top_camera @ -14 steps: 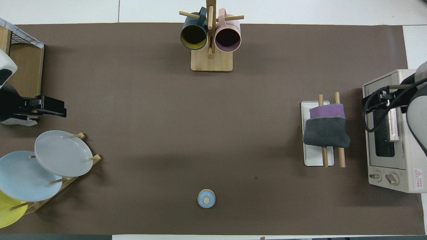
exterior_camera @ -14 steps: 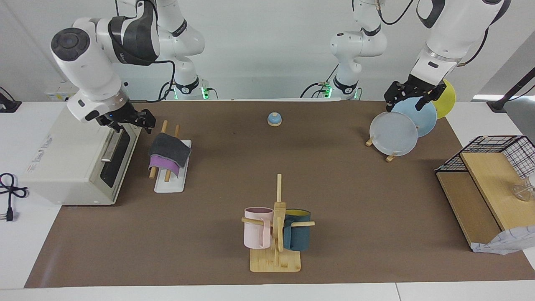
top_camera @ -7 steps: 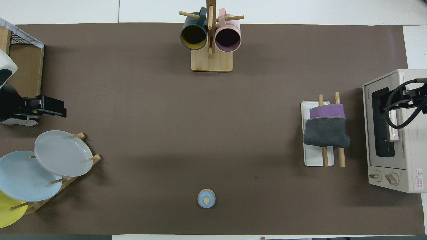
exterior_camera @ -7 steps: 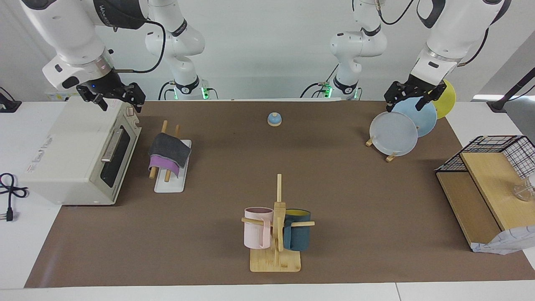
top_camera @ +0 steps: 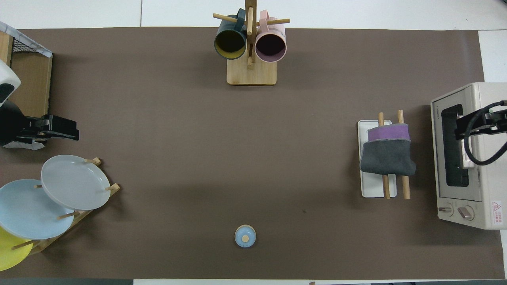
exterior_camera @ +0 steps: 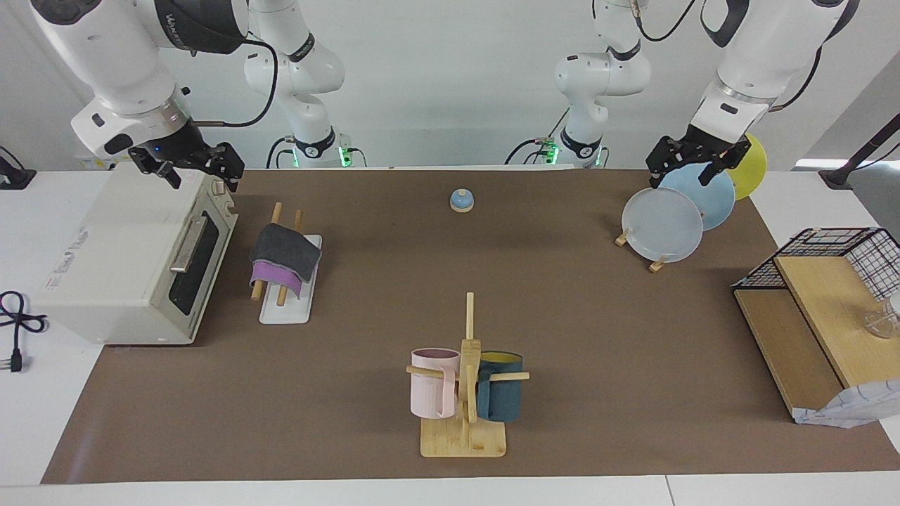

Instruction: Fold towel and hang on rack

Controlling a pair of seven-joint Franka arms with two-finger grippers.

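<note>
Towel (exterior_camera: pixel 283 261), a soft cloth folded with its dark grey face up and a purple edge showing, hangs draped over the rack (exterior_camera: pixel 285 309), two parallel light wooden rods on a flat white rectangular base. The rack stands on the brown-covered desk (exterior_camera: pixel 562 309) just beside the cream toaster oven (exterior_camera: pixel 133 260), toward the right arm's end.

The right gripper (exterior_camera: pixel 188 167) is up over the toaster oven's top, well apart from the towel; its fingers hold nothing, and they are spread wide open. The left gripper (exterior_camera: pixel 692 163) hangs above the wooden stand of grey, pale blue and yellow plates (exterior_camera: pixel 661 225), waiting; its fingers hold nothing and are wide open too.
</note>
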